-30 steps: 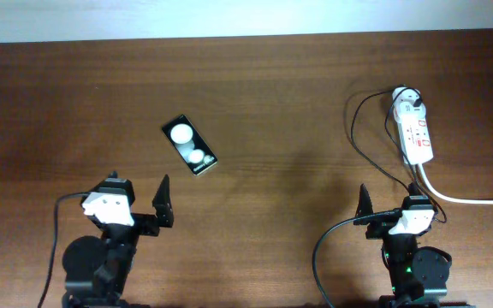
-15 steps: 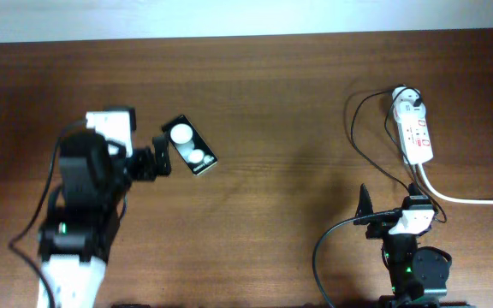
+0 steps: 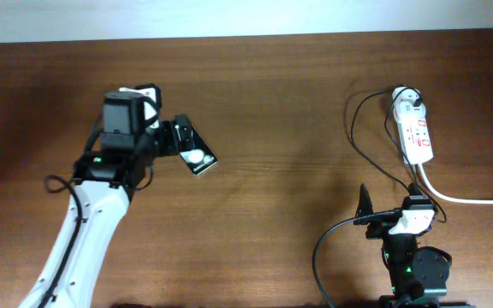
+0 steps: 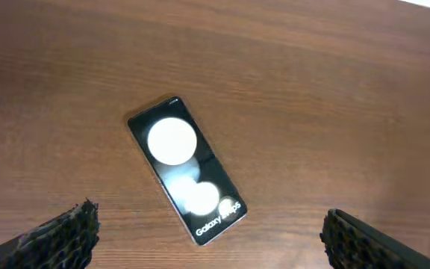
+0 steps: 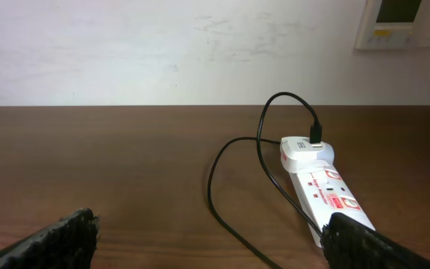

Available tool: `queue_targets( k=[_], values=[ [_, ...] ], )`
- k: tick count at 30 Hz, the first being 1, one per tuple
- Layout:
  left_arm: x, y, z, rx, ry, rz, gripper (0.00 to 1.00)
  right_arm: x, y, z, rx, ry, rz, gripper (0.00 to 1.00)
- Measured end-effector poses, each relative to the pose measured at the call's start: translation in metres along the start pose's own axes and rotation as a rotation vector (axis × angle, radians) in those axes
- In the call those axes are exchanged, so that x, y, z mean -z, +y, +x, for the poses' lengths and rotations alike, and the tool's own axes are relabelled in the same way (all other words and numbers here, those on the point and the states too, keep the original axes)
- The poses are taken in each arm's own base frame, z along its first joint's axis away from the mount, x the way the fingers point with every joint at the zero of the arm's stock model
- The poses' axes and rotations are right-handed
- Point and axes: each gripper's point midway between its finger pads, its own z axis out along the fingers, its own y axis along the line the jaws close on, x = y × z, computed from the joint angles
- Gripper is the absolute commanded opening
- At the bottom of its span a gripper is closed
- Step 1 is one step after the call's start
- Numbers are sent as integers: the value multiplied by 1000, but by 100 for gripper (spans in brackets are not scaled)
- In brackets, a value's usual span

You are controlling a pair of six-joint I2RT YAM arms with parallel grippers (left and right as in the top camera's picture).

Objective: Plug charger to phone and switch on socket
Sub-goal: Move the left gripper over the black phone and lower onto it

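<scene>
The phone [image 3: 199,159] lies flat on the table, black with two white round patches, and shows whole in the left wrist view [image 4: 187,168]. My left gripper [image 3: 181,137] hovers over its far end, open and empty, with the phone between and ahead of the jaws [image 4: 211,246]. The socket [image 3: 417,135] lies at the right back, with the charger's white adapter [image 3: 406,101] plugged into its far end. The black cable [image 3: 356,141] loops down toward my right arm; its plug tip is hidden. My right gripper [image 3: 396,205] is open and empty near the front edge [image 5: 215,246], facing the socket [image 5: 333,196] and the adapter [image 5: 307,152].
A thick white cord [image 3: 469,201] runs from the socket off the right edge. The table's far edge meets a pale wall [image 5: 200,52]. The black cable [image 5: 222,187] crosses the wood between my right gripper's jaws.
My left arm has swung up from its rest near the front edge and now reaches over the phone. The right arm, phone, socket and cable have not moved.
</scene>
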Motion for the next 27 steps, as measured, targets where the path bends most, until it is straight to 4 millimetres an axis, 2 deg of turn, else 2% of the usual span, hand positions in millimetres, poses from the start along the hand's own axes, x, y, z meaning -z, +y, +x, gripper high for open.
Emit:
queue_targets(
  k=[2, 6, 9, 11, 14, 16, 21, 27],
  values=[
    [2, -3, -7, 48, -30, -49, 100, 0, 0, 0, 0, 0, 0, 99],
    [15, -4, -38, 154, -115, -87, 100, 0, 0, 0, 0, 0, 0, 99],
    [8, -3, -49, 211, -81, -125, 100, 0, 0, 0, 0, -1, 0, 99],
    [-5, -2, -52, 256, -26, -164, 99, 0, 0, 0, 1, 0, 0, 99],
    [-30, 3, -43, 327, 81, -228, 99, 0, 0, 0, 0, 0, 0, 99],
    [-54, 6, -30, 366, 147, -259, 99, 0, 0, 0, 1, 0, 0, 99],
    [-92, 11, 12, 391, 306, -289, 99, 0, 0, 0, 0, 0, 0, 99],
    [-132, 16, 53, 403, 437, -311, 99, 0, 0, 0, 0, 0, 0, 99]
  ],
)
